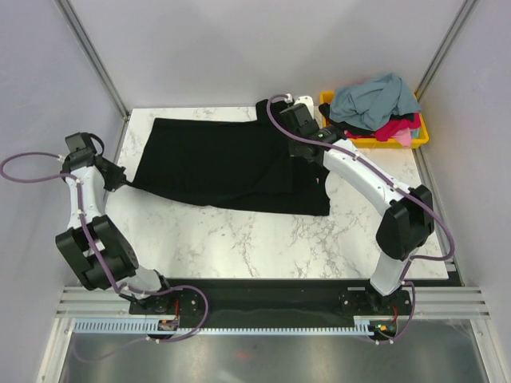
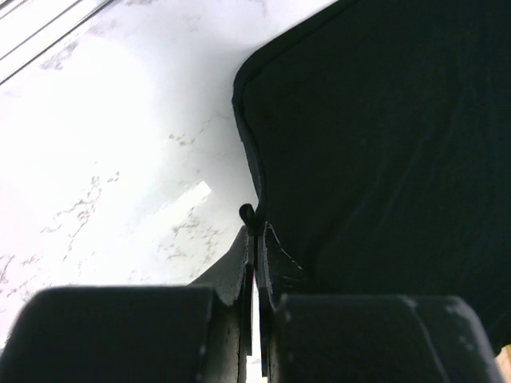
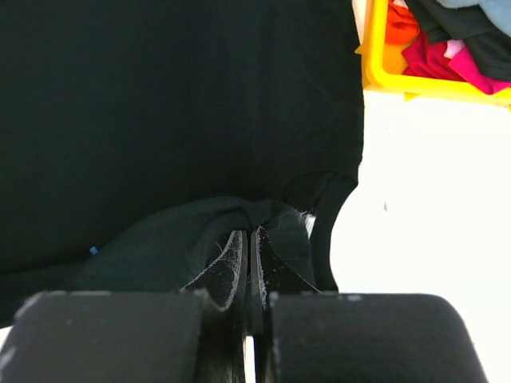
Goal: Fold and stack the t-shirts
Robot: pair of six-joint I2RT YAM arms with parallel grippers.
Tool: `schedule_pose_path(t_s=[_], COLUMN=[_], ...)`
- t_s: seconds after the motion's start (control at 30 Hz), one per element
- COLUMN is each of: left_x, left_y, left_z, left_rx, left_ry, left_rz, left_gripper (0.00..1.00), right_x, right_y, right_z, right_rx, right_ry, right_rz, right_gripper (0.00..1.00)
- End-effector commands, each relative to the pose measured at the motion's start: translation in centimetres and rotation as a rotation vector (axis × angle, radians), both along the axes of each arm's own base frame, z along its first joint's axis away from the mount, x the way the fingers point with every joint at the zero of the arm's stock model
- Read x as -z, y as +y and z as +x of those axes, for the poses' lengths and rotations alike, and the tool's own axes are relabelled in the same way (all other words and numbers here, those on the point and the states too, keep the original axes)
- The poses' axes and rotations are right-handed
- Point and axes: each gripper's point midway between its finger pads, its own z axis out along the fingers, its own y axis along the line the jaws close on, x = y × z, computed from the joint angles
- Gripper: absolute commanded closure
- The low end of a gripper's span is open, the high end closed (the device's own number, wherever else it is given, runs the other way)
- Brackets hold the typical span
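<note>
**Figure: Black t-shirt pinched by both tools**

At the table's [image 1: 239, 239] far right corner I saw the yellow bin [image 1: 375, 144], heaped with a grey-blue t-shirt [image 1: 371, 100] over a magenta-red t-shirt [image 1: 397, 128] and a pink t-shirt [image 1: 407, 138]. My left tool [image 2: 255, 231] was closed on the edge of the black t-shirt [image 1: 223, 163], near the table's left edge. My right tool [image 3: 249, 235] was closed on a bunched fold of it beside the bin. The shirt lay spread across the far half, and open marble lay toward the arm bases.

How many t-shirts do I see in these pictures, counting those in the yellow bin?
6: one black t-shirt spread on the table, five heaped in the yellow bin: grey-blue shirt, dark shirt, magenta-red shirt, orange-red shirt, pink shirt. More may lie hidden beneath.
</note>
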Motion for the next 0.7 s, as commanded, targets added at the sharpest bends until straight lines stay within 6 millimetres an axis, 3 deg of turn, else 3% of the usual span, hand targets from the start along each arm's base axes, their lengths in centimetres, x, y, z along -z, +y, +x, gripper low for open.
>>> schedule_pose_path(t_s=[0.0, 0.03, 0.13, 0.3, 0.67], left_x=[-0.9, 0.2, 0.9, 3.1, 4.6], left_y=[0.5, 0.0, -0.3, 0.2, 1.2], left_z=[1.8, 2.4, 3.6, 5.0, 7.6], left_rx=[0.017, 0.031, 0.047, 0.042, 0.036], left_ry=[0.006, 0.032, 0.059, 0.121, 0.155], left_rz=[0.033, 0.016, 0.031, 0.032, 0.037], left_gripper=[0.98, 0.98, 0.98, 0.98, 0.98], right_x=[-1.5, -1.4, -0.7, 0.3, 2.5], right_y=[-0.1, -0.2, -0.4, 0.0, -0.9], right_z=[2.4, 2.7, 3.8, 5.7, 8.5], right_rx=[-0.002, 0.003, 0.007, 0.007, 0.027], right_ry=[-0.04, -0.037, -0.023, -0.009, 0.025], right_rz=[0.046, 0.048, 0.059, 0.067, 0.056], right_gripper=[1.0, 1.0, 1.0, 1.0, 1.0])
